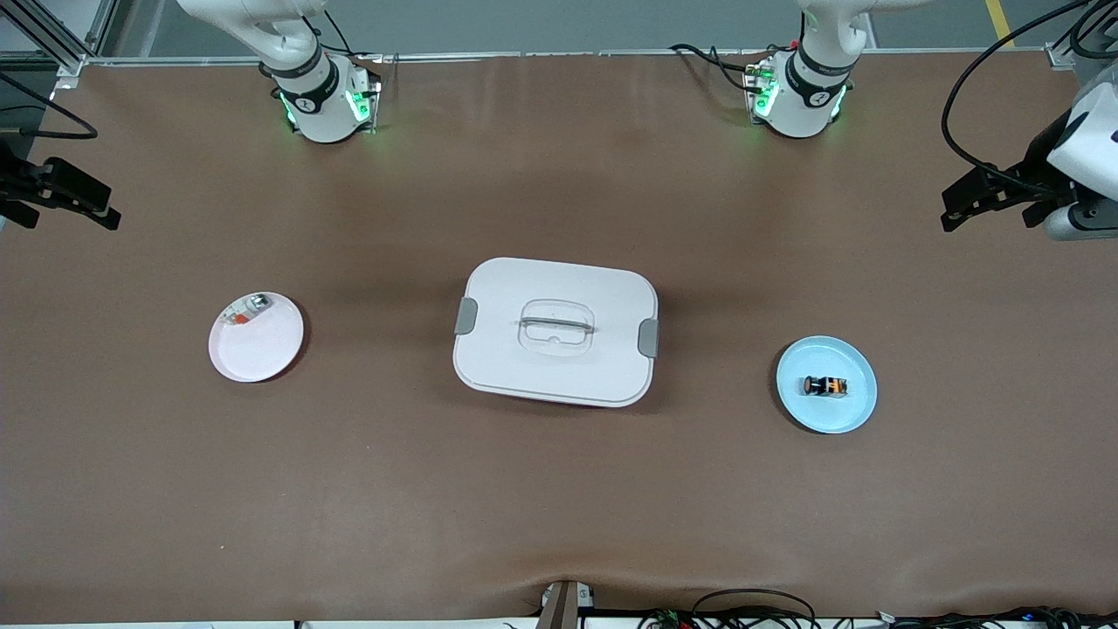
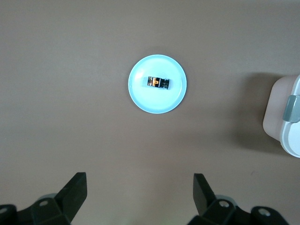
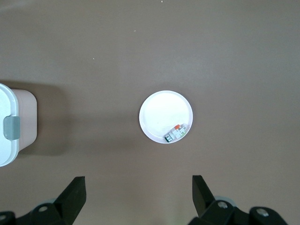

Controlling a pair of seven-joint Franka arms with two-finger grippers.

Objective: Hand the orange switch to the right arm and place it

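Note:
The orange switch lies on its side on a light blue plate toward the left arm's end of the table. It also shows in the left wrist view, on the same plate. My left gripper is open and empty, raised at that end of the table, well apart from the plate; its own view shows it over bare table. My right gripper is open and empty, raised at the right arm's end; it shows over bare table in its own view.
A white lidded box with grey latches sits mid-table, between the plates. A pale pink plate toward the right arm's end holds a small silvery, red-and-white part, also in the right wrist view. Brown mat covers the table.

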